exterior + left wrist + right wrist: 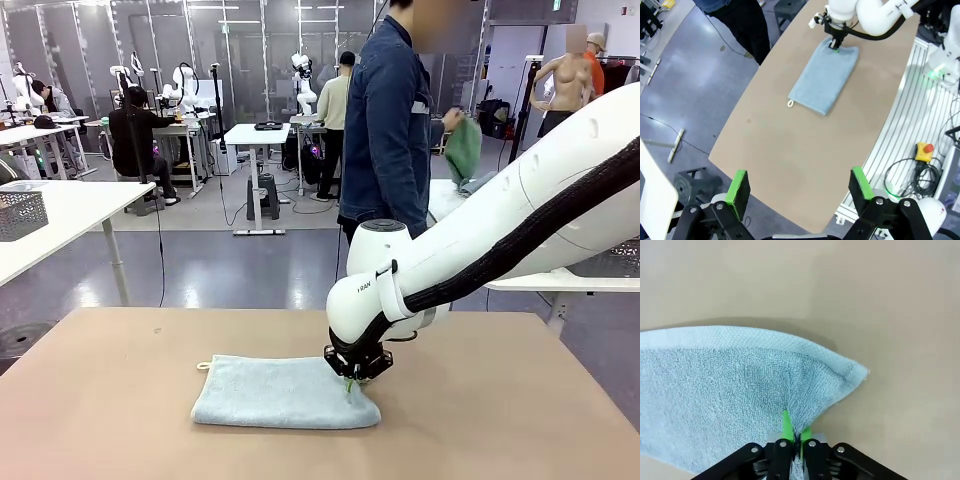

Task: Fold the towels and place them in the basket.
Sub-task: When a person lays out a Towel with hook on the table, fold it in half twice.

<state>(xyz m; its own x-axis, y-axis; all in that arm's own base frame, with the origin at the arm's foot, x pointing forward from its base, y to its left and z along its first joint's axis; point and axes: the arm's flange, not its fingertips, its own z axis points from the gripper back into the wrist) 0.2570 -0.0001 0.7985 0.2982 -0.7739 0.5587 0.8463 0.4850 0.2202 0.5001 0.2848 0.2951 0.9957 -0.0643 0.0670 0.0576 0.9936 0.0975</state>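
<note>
A pale blue-grey towel (285, 393) lies flat on the brown table, folded into a rectangle, with a small loop at its far left corner. My right gripper (350, 381) stands over the towel's right end and is shut on a pinch of its cloth near the corner. The right wrist view shows the green pads (788, 426) closed on a raised pleat of the towel (715, 390). My left gripper (799, 185) hangs open high above the table's left part, far from the towel (824, 75) and from the right gripper (833, 46). A dark grey wire-mesh basket (20, 212) stands on a white side table at far left.
A person in a denim jacket (385, 130) stands at the table's far side beside a green cloth (462, 150). The brown table (120, 400) is bare around the towel. A rail with cables and a red stop button (924, 150) runs along the robot's side.
</note>
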